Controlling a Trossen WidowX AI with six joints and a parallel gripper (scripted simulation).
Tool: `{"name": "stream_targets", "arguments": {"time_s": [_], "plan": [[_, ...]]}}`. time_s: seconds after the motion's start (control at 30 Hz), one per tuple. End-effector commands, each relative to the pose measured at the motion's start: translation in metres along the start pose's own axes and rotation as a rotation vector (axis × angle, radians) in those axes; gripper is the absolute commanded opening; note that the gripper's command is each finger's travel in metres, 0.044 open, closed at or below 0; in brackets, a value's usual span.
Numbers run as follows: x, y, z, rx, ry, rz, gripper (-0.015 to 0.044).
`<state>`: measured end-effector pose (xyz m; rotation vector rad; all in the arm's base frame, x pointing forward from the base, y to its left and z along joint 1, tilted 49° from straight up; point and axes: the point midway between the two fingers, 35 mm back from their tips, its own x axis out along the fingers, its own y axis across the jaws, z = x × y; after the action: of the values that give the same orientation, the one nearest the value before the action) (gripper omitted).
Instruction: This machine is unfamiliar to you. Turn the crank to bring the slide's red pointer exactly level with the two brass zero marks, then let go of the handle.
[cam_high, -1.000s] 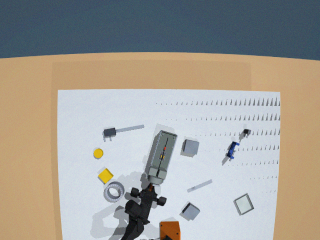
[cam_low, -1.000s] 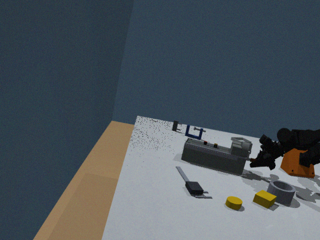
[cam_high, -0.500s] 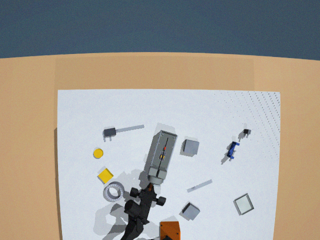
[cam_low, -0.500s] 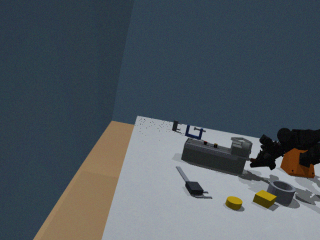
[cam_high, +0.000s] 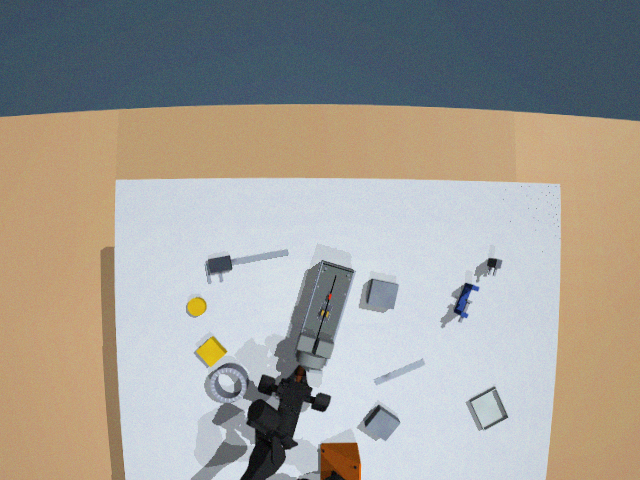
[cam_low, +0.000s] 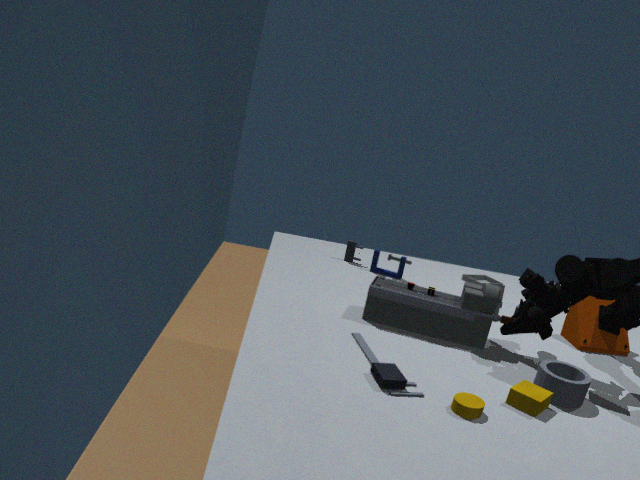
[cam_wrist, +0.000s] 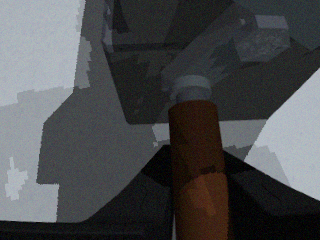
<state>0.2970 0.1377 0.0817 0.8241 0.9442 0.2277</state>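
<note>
The grey machine (cam_high: 338, 289) (cam_low: 423, 320) lies lengthwise, its crank end toward the arm. Its red pointer (cam_high: 329, 297) (cam_low: 410, 285) sits in the slot, a short way from the brass zero marks (cam_high: 324, 313) (cam_low: 431, 291), on the side away from the crank. My gripper (cam_high: 299, 379) (cam_low: 506, 323) (cam_wrist: 187, 154) is shut on the orange-brown crank handle (cam_high: 300, 372) (cam_wrist: 195, 130). In the wrist view the grey crank arm (cam_wrist: 212, 55) runs from the handle up and right to the hub. The fingertips are partly hidden in the top and exterior views.
A grey ring (cam_high: 227, 384) (cam_low: 563, 384), a yellow block (cam_high: 210, 351) (cam_low: 529, 397) and a yellow disc (cam_high: 196, 306) (cam_low: 467, 405) lie left of the machine and arm in the top view. A grey block (cam_high: 382, 294) stands right of the machine; another (cam_high: 382, 422) is nearer the orange base (cam_high: 338, 457).
</note>
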Motion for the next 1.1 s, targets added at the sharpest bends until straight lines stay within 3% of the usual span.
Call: {"name": "stream_targets", "arguments": {"time_s": [0.0,1.07], "plan": [[-0.004,0.008,0.003,-0.005,-0.005,0.021,0.0000],[-0.018,0.015,0.017,-0.005,-0.006,0.021,0.0000]]}}
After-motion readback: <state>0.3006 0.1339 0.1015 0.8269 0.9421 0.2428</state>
